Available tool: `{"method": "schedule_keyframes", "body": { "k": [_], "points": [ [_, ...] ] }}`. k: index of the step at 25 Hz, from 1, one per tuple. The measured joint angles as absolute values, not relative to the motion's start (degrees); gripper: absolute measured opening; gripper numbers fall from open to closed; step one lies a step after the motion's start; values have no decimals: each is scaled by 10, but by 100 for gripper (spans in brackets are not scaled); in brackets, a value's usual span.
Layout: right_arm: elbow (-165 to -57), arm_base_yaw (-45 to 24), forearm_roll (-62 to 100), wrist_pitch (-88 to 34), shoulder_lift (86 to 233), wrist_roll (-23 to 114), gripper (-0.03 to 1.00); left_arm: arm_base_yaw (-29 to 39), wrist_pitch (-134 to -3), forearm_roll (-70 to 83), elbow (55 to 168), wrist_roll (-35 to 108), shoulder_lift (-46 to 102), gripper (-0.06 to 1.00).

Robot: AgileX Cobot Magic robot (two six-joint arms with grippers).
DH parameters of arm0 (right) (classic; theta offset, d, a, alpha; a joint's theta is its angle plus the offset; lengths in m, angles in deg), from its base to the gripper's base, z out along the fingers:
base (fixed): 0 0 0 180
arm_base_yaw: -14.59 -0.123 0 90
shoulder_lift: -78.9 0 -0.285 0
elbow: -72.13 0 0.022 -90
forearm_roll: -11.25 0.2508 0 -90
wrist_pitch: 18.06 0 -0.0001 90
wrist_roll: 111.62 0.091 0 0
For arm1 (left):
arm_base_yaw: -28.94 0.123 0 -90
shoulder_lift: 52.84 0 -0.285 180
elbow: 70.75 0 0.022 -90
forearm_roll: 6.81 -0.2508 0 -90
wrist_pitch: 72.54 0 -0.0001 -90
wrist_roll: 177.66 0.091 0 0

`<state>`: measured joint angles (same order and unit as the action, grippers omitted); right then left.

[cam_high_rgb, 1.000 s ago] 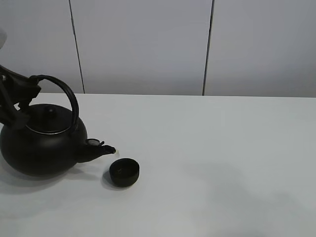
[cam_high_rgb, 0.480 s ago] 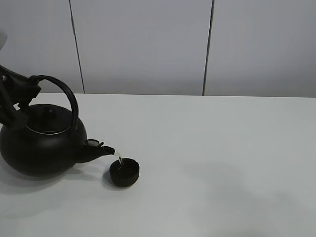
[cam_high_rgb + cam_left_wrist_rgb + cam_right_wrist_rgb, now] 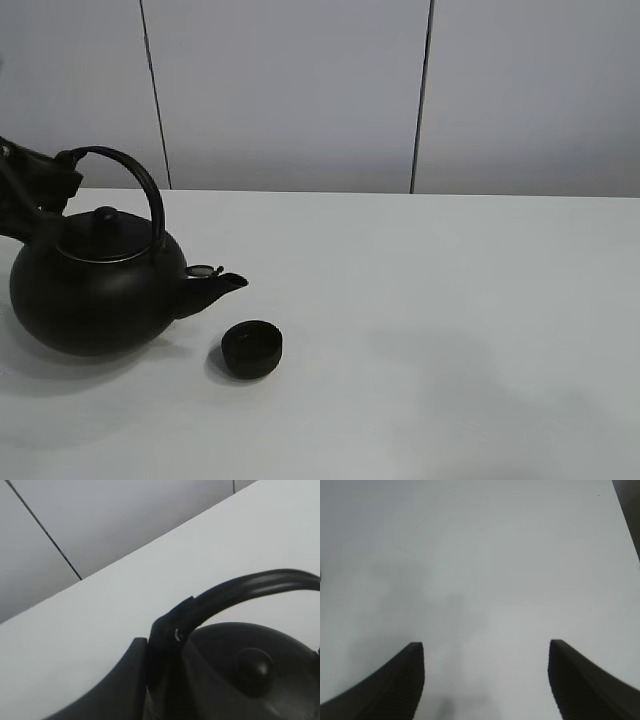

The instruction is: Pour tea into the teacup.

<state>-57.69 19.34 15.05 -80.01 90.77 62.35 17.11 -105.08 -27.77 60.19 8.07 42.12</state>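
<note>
Teacup [image 3: 252, 348] upright on white table [image 3: 450, 330], just below-right of teapot [image 3: 98, 285] spout, not touching. L gripper [image 3: 162, 640] clamped on teapot handle [image 3: 140, 190]. R gripper [image 3: 485, 680] spread wide over bare table, holding nothing.

The teacup [image 3: 252, 348] is a small, low, round matte-black cup with no handle. It stands upright on the white table [image 3: 450, 330], toward the near left, just below and a little right of my teapot's [image 3: 100, 285] spout tip, not touching it. Its contents are too dark to make out.
</note>
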Motion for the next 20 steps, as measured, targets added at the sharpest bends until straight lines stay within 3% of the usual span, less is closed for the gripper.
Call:
{"method": "schedule_keyframes", "body": {
  "k": [6,12,20],
  "points": [
    [-577,193,150,-800,908,623,48,173,-1051,-281,602,-28,421,12],
    [-577,193,150,-800,908,623,48,221,-1081,-336,594,-119,421,12],
    [-577,193,150,-800,908,623,48,294,-1203,-358,520,-95,421,12]
  ]
}}
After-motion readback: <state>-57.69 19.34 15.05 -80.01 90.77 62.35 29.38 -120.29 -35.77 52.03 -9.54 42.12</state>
